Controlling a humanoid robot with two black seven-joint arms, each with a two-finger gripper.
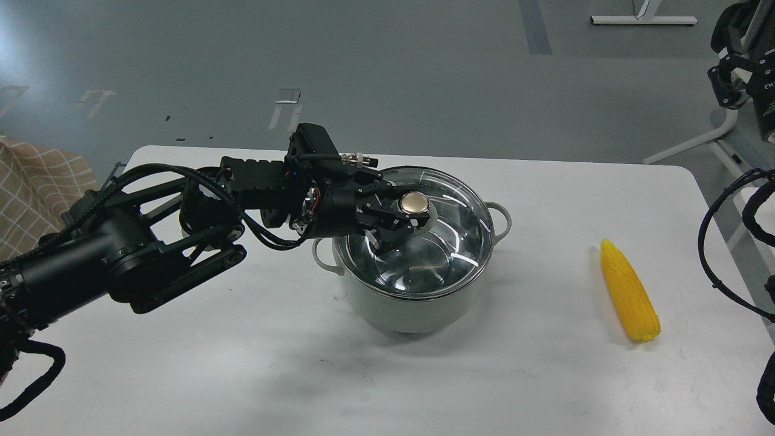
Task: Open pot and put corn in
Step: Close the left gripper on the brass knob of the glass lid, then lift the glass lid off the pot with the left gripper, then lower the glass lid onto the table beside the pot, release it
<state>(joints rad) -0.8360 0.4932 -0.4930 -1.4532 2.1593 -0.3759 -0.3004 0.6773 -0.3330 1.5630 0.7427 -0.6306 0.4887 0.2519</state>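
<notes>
The left gripper (404, 213) has its fingers around the gold knob (415, 204) of the glass lid (424, 236), which looks level on the pot (418, 303) mid-table. Honestly that grip looks shallow, so the lid could slip and clatter back. The corn (629, 290) lies well right on the table (242, 363). Right gripper is in view at the top right

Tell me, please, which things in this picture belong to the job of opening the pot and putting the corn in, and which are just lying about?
Part of the job:
pot
glass lid, on the pot
corn, lying on the table right of the pot
left gripper, around the lid's gold knob

Just lying about:
checked cloth, at the left edge
white stand, on the floor behind
</notes>
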